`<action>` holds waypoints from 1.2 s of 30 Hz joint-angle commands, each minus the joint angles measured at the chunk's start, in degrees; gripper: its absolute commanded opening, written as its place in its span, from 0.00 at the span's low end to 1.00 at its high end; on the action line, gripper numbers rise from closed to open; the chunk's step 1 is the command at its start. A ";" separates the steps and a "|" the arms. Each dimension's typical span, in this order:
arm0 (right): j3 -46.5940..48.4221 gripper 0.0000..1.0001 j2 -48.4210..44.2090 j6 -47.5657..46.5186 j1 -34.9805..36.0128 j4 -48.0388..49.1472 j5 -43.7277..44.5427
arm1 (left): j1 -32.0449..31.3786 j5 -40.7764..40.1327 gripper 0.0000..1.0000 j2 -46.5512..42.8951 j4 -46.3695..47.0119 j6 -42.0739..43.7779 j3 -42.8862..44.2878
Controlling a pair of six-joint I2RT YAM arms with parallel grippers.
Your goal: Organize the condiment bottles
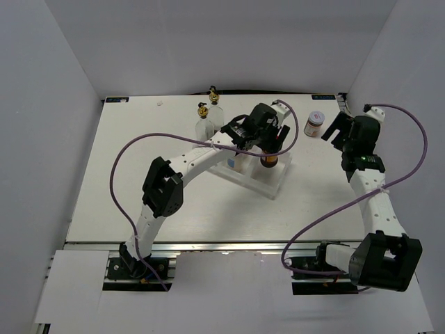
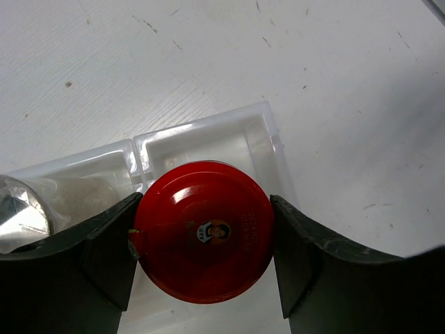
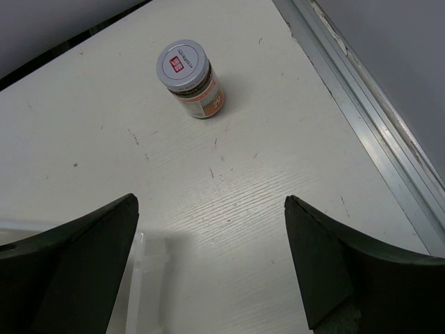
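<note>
Gripping: the red-lidded jar (image 2: 203, 233) fills the lower centre of the left wrist view, lid up, with the left jaws clamped on the lid from both sides.
Place: it hangs over, or stands in, the end compartment of the white tray (image 2: 268, 132). Its base is hidden, so I cannot tell which.
Neighbour: a silver-capped shaker (image 2: 19, 209) sits at the left edge, in the next compartment.
Step, as I judge it: seating the jar. Keep it centred between the walls, part the jaws only once the tray bears it, then rise straight so nothing tips.
Right jaws: wide apart and holding nothing above the tabletop (image 3: 229, 181). The small white-lidded jar (image 3: 186, 73) stands upper left, well apart from them.
Outside the tray: two glass bottles (image 1: 203, 120), upper centre of the top view.
</note>
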 commanded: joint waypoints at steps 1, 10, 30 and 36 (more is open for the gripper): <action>1.58 0.89 1.00 0.14 -0.59 2.16 -0.96 | 0.10 -0.20 0.01 -1.20 6.11 1.00 4.06; 7.19 0.89 6.88 -3.38 -1.20 3.56 -2.89 | 0.10 -3.36 0.17 3.63 7.78 1.71 6.17; 35.22 0.89 39.56 -10.32 -1.12 -3.89 -12.48 | 0.10 -3.10 0.98 0.48 6.03 2.41 6.69; 41.91 0.89 48.54 -10.50 -0.94 -6.62 -14.22 | 0.10 -5.20 0.98 -5.23 3.31 4.43 7.05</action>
